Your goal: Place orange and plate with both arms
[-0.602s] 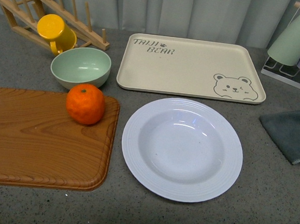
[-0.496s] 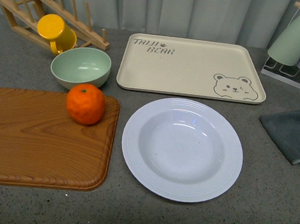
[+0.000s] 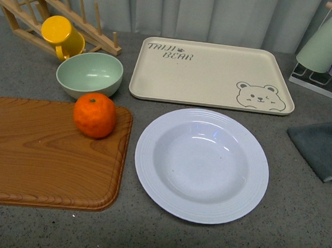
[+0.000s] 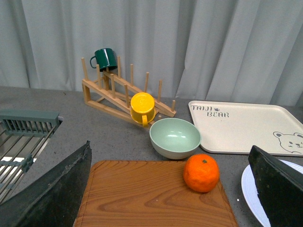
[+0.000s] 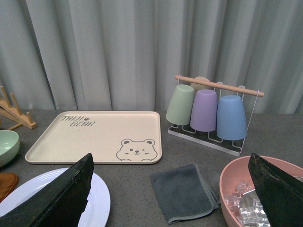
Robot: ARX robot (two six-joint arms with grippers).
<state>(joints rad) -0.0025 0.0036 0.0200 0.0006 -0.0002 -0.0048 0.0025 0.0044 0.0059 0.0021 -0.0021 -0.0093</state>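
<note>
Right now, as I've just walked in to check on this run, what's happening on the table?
Nothing is being handled yet. The orange sits at the far right corner of the wooden board, close to the green bowl. The plate lies empty on the counter to the board's right, on the near side of the bear tray. The left gripper and right gripper are both open and hold nothing; neither arm shows in the front view.

The grey desk point(image 3: 296, 226) carries a wooden board point(image 3: 36, 160), plate point(image 3: 201, 164), tray point(image 3: 210, 76), green bowl point(image 3: 89, 75), cloth point(image 3: 322, 148), dish rack point(image 3: 109, 46) and cup rack point(image 5: 218, 85).
</note>
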